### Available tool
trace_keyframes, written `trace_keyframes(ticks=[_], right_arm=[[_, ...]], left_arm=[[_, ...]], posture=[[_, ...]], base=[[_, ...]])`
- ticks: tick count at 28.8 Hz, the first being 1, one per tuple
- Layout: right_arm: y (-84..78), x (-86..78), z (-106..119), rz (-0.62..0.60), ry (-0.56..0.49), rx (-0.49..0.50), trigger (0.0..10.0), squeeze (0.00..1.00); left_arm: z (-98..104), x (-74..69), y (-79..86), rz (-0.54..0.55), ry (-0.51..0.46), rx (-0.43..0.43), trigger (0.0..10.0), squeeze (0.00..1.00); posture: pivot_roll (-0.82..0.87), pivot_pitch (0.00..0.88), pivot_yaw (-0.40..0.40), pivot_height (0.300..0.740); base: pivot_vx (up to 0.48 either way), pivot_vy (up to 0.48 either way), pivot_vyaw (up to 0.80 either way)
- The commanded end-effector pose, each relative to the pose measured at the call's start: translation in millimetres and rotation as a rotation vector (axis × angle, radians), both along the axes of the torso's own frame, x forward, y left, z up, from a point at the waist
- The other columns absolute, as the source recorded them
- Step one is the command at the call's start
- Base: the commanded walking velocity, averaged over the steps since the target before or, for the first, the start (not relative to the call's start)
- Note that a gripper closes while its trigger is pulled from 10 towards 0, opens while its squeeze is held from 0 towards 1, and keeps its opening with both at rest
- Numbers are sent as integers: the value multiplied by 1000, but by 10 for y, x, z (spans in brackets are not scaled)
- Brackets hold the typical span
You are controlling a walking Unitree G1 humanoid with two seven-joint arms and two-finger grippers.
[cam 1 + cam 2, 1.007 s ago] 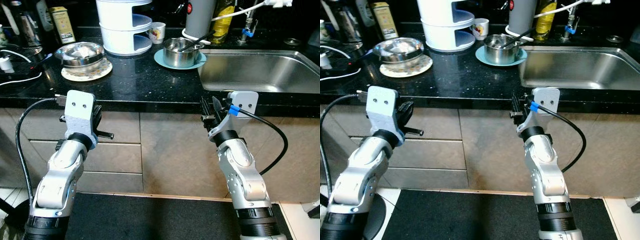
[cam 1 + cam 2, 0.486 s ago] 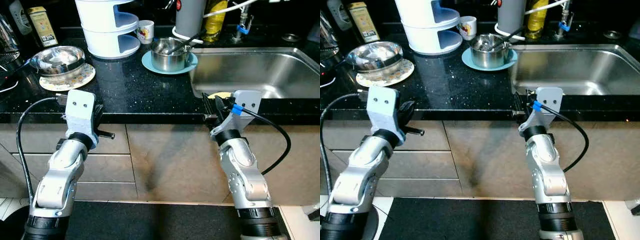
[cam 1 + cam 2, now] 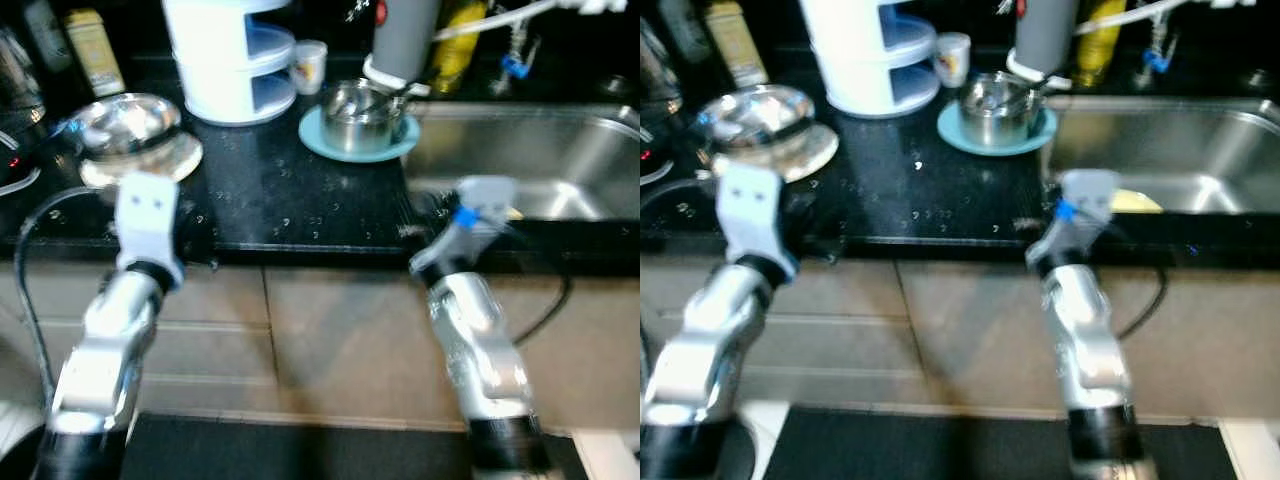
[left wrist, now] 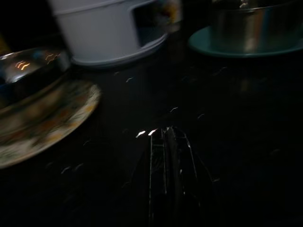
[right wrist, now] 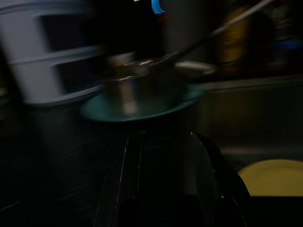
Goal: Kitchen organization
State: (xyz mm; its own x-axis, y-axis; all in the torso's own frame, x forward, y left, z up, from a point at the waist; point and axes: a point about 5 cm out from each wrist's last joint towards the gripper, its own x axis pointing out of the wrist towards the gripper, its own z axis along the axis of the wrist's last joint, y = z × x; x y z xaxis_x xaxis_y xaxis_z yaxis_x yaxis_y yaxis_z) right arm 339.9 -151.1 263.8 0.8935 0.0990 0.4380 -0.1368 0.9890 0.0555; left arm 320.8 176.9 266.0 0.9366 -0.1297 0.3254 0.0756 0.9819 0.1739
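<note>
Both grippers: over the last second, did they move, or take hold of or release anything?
Both arms came up and forward: the left gripper and right gripper now reach over the black counter edge, where before they sat at or just short of it. Nothing was grasped or released. The head camera shifted too, and the picture is now blurred. The steel pot on its teal plate, the bowl and the white rack kept their places.

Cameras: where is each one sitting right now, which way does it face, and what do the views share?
Left eye, head: down at the black counter; both silver arms in frame.
Right eye, head: same scene, sink at right; both arms.
Left wrist: along the left gripper, fingers shut, toward the white rack and steel bowl.
Right wrist: along the right gripper, fingers apart, toward the steel pot on its teal plate.
Shared: all four show that pot.
</note>
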Motion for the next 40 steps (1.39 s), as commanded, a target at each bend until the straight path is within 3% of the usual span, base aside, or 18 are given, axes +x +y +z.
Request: trace_keyframes(ticks=[1, 40], right_arm=[[-3, -18, 12, -4, -7, 3, 10000, 0], [6, -10, 51, 7, -13, -3, 10000, 0]], left_arm=[[3, -17, 12, 1, -2, 2, 10000, 0], [44, -30, 23, -2, -13, -3, 10000, 0]], posture=[[33, 218, 11, 740], [34, 224, 4, 740]], base=[[307, 0, 0], [303, 0, 0]])
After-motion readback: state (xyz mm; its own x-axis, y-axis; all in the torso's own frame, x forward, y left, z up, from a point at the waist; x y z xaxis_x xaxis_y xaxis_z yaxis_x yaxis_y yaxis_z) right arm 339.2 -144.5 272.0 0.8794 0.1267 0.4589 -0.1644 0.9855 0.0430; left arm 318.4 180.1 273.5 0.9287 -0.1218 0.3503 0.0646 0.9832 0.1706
